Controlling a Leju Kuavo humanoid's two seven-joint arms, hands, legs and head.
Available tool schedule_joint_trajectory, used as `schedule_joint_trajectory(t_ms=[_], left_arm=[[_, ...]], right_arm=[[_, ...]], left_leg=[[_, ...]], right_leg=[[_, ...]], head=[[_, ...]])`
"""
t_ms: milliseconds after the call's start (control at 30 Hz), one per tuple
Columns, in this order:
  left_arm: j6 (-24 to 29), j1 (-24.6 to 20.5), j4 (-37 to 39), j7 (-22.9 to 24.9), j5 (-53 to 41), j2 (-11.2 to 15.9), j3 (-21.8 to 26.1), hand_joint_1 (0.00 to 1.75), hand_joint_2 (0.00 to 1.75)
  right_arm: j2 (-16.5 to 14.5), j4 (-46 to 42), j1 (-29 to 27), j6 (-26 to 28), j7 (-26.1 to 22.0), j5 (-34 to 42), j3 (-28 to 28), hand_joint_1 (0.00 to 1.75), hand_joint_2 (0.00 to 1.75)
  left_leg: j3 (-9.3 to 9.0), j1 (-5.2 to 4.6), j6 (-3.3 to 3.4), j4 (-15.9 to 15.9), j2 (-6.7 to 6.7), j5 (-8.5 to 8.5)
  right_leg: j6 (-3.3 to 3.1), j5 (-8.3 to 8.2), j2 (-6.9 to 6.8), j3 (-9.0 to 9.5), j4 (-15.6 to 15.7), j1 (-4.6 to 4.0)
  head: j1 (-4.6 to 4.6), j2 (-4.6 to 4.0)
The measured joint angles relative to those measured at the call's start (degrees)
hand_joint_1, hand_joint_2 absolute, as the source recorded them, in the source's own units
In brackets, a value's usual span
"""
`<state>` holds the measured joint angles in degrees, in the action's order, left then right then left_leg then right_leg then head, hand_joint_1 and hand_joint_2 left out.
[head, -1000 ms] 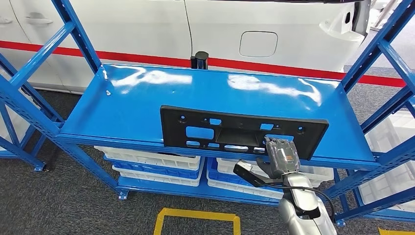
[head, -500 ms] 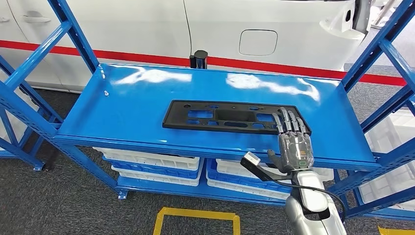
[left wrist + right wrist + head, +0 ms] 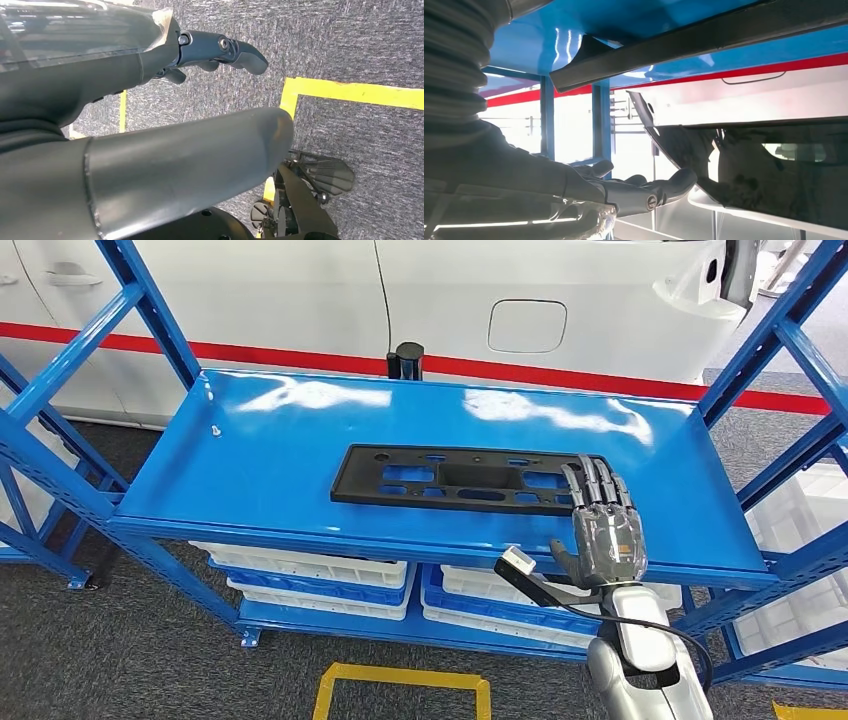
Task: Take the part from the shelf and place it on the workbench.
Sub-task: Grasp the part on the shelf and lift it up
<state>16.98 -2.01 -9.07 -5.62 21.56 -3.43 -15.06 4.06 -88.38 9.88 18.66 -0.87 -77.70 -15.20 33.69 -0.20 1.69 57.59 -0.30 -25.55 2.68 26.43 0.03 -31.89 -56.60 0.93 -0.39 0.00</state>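
Flat black perforated part point(image 3: 470, 480) on glossy shelf point(image 3: 260, 455).

one black part point(image 3: 470, 478) flat on one blue shelf point(image 3: 280, 440). two stacks of white-and-blue crates below: left stack point(image 3: 310, 575), right stack point(image 3: 480, 602). one white car point(image 3: 560, 300) behind. two robot hands: right point(image 3: 603, 537), left point(image 3: 220, 50).

You see the black part point(image 3: 470, 480) lying flat mid-frame on the blue shelf point(image 3: 260, 455); right hand point(image 3: 603, 530), fingers spread, overlaps its right end.
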Motion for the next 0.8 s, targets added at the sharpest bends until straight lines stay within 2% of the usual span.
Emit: schedule_joint_trajectory(t_ms=[400, 800], left_arm=[[0.2, 0.0, 0.0, -1.0, -0.5, -0.1, -0.1, 0.0, 0.0], [0.1, 0.0, 0.0, -1.1, -0.7, -0.1, -0.2, 0.0, 0.0]], right_arm=[[0.1, -2.5, -1.0, 4.0, 0.8, 1.1, 2.0, 0.0, 1.75], [0.1, -4.2, -1.8, 3.6, 1.1, 1.2, 3.2, 0.0, 1.75]], left_leg=[[0.02, 0.0, -0.01, 0.0, 0.0, -0.01], [0.03, 0.0, -0.03, 0.0, 0.01, -0.02]], right_leg=[[0.0, 0.0, 0.0, -0.03, 0.0, 0.0], [0.0, 0.01, 0.01, -0.04, 0.0, 0.0]], head=[[0.0, 0.0], [0.0, 0.0]])
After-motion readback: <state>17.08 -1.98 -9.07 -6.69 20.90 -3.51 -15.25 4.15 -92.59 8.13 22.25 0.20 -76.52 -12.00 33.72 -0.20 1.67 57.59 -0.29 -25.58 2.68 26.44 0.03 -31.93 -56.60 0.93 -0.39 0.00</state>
